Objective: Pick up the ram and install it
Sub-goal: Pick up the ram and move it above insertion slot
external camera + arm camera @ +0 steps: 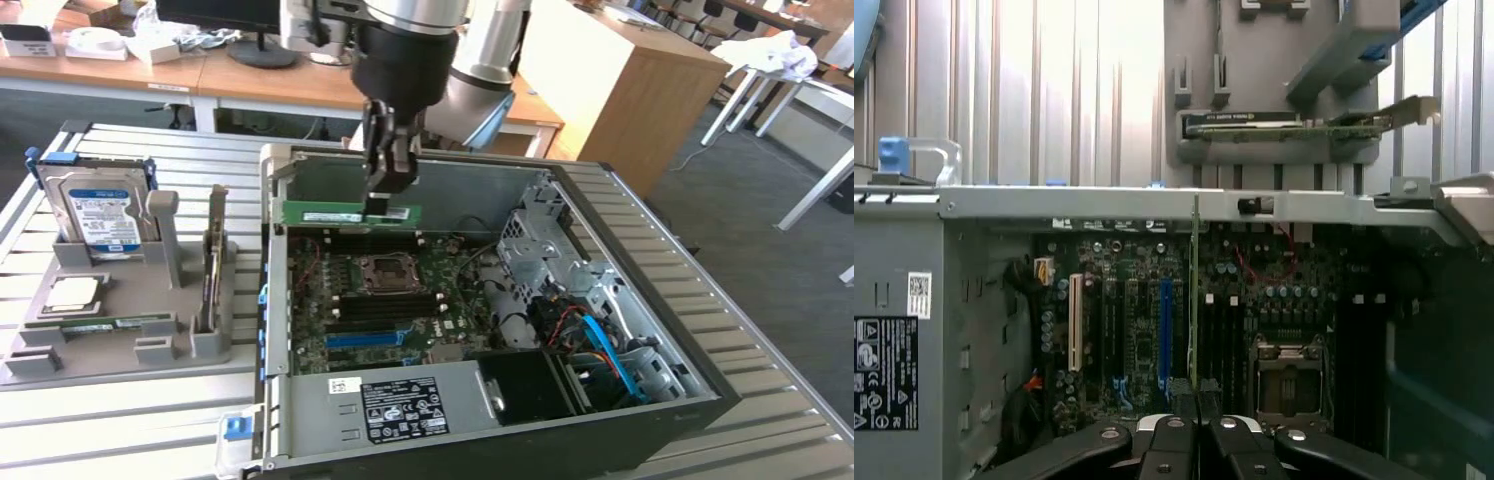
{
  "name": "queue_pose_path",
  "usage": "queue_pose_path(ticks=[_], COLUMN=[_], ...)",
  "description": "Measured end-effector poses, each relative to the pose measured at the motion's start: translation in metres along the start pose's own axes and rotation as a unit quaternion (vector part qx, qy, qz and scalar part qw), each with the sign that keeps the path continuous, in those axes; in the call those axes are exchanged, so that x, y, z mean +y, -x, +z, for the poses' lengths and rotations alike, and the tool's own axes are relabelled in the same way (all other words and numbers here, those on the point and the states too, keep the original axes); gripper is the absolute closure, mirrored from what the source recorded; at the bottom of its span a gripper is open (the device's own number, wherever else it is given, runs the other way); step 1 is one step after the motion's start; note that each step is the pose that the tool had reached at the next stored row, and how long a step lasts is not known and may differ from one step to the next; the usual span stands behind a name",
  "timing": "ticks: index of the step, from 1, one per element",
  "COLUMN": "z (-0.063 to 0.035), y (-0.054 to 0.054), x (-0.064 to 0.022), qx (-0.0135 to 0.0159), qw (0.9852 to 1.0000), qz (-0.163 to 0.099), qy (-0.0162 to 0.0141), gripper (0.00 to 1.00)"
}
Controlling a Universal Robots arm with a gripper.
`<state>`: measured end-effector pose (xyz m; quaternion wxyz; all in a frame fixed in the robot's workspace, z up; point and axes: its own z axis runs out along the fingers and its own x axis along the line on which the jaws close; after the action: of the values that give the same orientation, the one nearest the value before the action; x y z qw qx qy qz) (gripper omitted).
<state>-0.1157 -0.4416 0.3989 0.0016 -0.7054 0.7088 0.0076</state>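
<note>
The ram (327, 215) is a long green stick with a white label, held level above the open computer case (641, 330). My gripper (384, 206) points straight down and is shut on the stick's right part. It hangs over the motherboard's far edge, above the processor socket (387, 272) and the black memory slots (387, 306). In the wrist view the ram (1195, 290) appears edge-on as a thin green line running away from my gripper (1197, 400), over the board beside the black slots (1229, 340).
A grey holder tray (114, 350) lies on the exterior view's left, with a silver-and-blue hard drive (91, 215), a square processor chip (74, 292) and an upright card (214, 260). The case's walls and power supply (400, 405) surround the board. Desks and a wooden cabinet stand behind.
</note>
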Motion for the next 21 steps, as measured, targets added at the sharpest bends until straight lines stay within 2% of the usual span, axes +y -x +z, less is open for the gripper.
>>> queue_pose_path(ticks=[8,21], z=[-0.0002,-0.0005], y=[0.0,0.0], x=[-0.0237,-0.0556], qx=[0.0,0.0], qw=[1.0,1.0], qz=[-0.001,-0.001], qy=[0.0,0.0], gripper=[0.88,0.88])
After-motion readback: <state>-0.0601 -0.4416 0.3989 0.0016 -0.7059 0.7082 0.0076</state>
